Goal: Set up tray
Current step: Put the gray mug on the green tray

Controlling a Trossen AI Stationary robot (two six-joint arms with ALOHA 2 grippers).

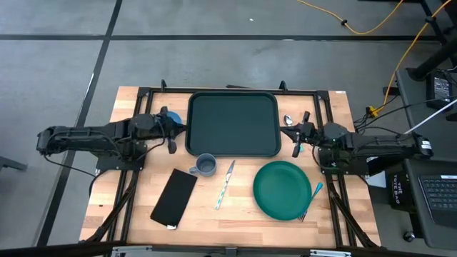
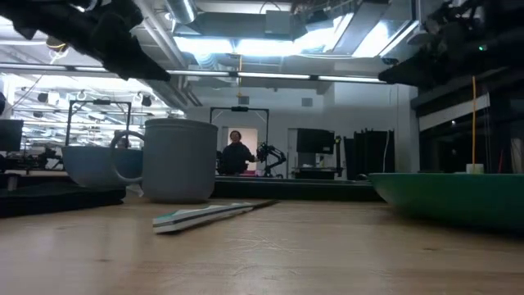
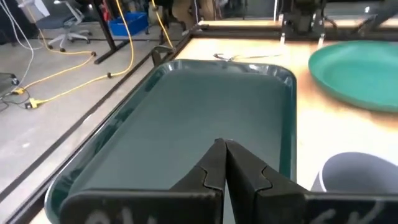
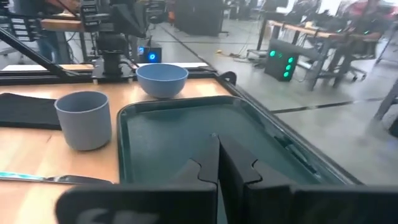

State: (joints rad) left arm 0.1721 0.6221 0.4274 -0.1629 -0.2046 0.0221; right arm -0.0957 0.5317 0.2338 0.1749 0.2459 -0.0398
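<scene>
Waiting near the worktop's front edge are the plate (image 1: 283, 189), fork (image 1: 310, 202), knife (image 1: 226, 185), cup (image 1: 205, 165); nothing loaded yet. Farther back, the tray (image 1: 232, 123) sits bare, left gripper (image 1: 171, 140) and right gripper (image 1: 295, 141) flanking it, fingers clenched, holding nothing.

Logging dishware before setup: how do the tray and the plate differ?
The tray is rectangular with rounded corners, darker green and empty; the plate is round, lighter green and smaller, with a fork leaning on its edge. The tray lies between both grippers; the plate lies nearer the right arm. Both are green.
</scene>
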